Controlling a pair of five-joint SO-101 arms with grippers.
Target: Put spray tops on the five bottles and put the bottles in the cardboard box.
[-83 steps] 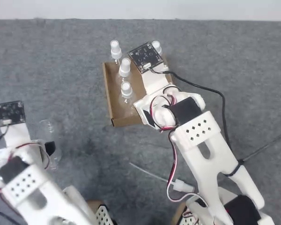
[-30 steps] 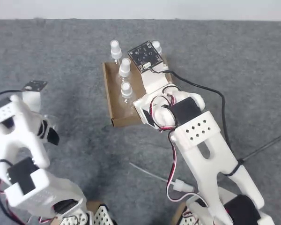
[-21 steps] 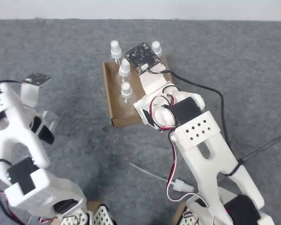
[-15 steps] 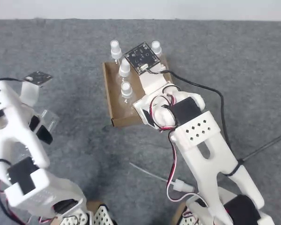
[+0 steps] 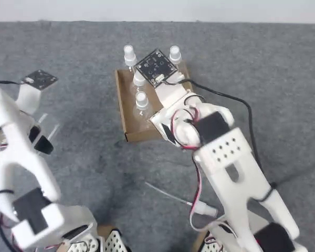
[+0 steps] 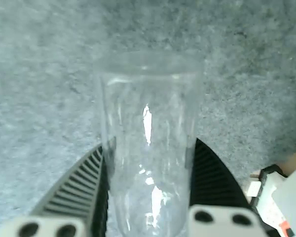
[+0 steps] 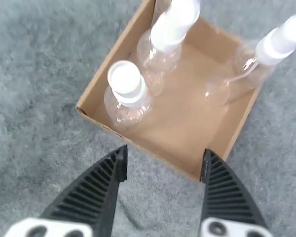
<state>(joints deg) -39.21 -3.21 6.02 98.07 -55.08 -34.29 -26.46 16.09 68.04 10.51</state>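
Clear bottle [image 6: 147, 138] in left tool [image 6: 149, 150], cardboard box [image 7: 185, 131]

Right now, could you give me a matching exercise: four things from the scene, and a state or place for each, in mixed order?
1 left gripper
2 right gripper
3 cardboard box
4 loose spray top

A lying on the table
B shut on a clear bottle
C holding capped bottles
D open, near the box

Pairs: 1-B, 2-D, 3-C, 4-A
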